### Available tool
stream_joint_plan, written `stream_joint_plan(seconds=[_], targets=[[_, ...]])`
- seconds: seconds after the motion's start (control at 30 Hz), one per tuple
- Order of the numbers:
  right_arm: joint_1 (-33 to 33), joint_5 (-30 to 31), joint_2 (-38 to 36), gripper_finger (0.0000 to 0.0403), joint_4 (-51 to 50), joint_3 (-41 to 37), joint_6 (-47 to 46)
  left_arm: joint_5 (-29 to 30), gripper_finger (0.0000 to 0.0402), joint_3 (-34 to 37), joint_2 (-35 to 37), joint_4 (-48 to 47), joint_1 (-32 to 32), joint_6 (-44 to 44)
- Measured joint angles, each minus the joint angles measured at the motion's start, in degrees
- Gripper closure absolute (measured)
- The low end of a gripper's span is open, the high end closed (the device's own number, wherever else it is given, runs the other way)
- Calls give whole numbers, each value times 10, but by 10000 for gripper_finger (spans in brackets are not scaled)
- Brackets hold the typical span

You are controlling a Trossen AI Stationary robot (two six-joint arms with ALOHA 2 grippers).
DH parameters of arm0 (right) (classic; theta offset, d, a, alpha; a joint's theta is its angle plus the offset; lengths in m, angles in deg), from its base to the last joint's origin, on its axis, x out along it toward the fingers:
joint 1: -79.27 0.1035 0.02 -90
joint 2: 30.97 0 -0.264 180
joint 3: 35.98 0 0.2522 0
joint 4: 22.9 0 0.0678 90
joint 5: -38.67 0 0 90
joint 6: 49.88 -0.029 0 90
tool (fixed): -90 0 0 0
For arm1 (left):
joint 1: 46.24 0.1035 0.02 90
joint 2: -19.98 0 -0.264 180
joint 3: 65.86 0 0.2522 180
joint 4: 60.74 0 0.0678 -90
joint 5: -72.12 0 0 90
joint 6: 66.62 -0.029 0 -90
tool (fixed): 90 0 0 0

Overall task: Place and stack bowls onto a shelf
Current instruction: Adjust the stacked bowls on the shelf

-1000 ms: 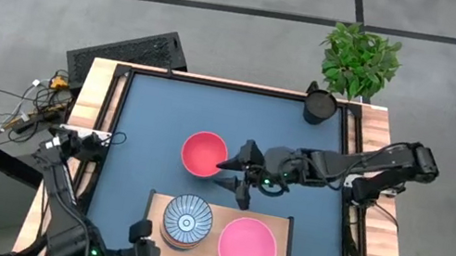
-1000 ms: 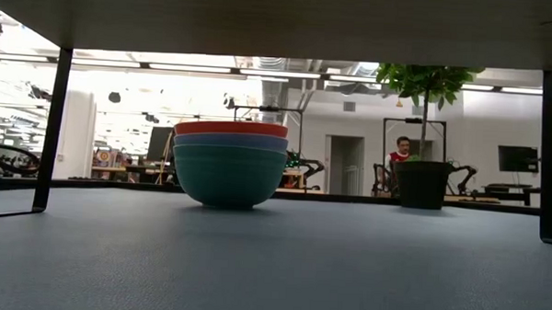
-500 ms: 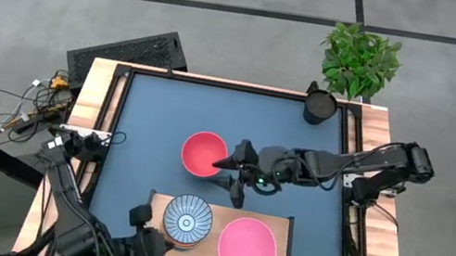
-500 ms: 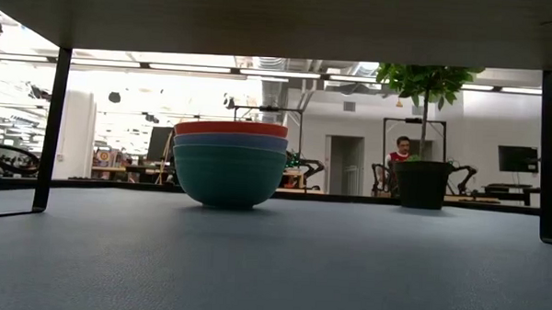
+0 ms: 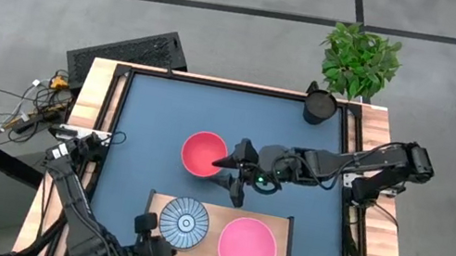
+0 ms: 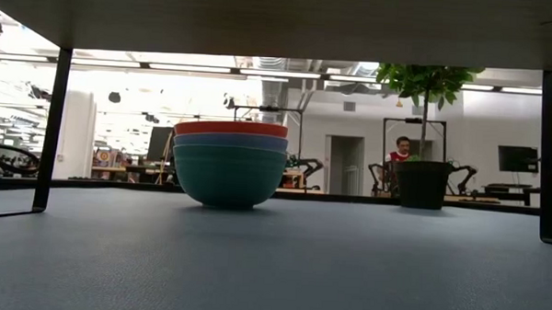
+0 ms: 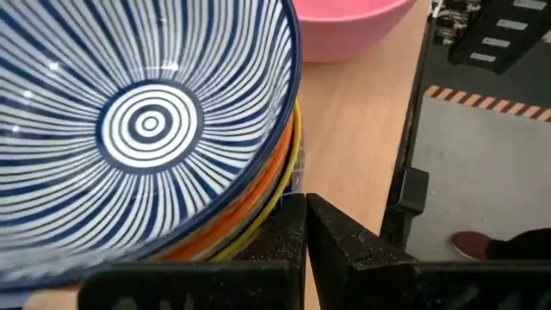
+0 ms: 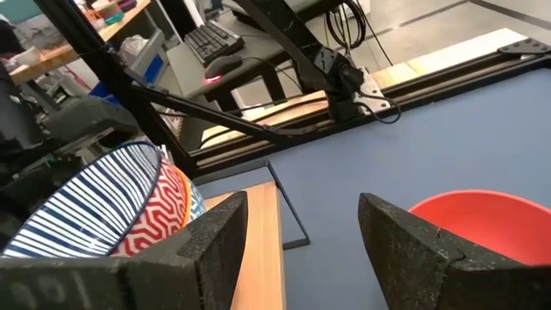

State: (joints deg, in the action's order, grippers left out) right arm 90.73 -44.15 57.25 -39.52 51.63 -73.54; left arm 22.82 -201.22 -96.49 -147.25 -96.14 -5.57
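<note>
A blue-and-white striped bowl (image 5: 184,222) tops a stack of small patterned bowls on the left half of the pale wooden shelf (image 5: 218,209). A pink bowl (image 5: 246,247) sits on the shelf's right half. A red bowl (image 5: 204,154) tops a stack on the blue table; the low view shows blue and green bowls (image 6: 228,176) under it. My right gripper (image 5: 233,178) hovers open beside the red bowl's right side, which shows in the right wrist view as the red bowl (image 8: 482,226). My left gripper (image 7: 306,226) is shut at the small stack's near-left rim. My left gripper's shut fingertips (image 7: 293,215) stand right beside the yellow and orange rims of the lower small bowls (image 7: 280,185), coming slanted down from the shelf's near-left side. I cannot tell whether they touch the rim.
A dark pot (image 5: 320,105) stands at the table's far right corner, with a plant (image 5: 359,62) in it. The shelf's legs (image 6: 51,129) stand on the table in the low view. Bare blue tabletop (image 5: 156,106) lies left of and beyond the red bowl.
My left arm has come lower and a little farther in from the near edge, bringing its gripper closer to the striped bowl stack. My right gripper has barely moved, staying open.
</note>
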Motion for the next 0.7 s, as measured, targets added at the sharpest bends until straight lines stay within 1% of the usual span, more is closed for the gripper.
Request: stream_joint_plan(seconds=[0.3, 0.57, 0.7], targets=[[7, -13, 0, 154, 8, 0, 2, 5, 401, 0, 0, 3, -2, 6], [14, -15, 0, 154, 11, 0, 12, 17, 401, -5, 1, 55, -13, -14], [17, -15, 0, 154, 11, 0, 13, 21, 401, -5, 1, 44, -12, -14]])
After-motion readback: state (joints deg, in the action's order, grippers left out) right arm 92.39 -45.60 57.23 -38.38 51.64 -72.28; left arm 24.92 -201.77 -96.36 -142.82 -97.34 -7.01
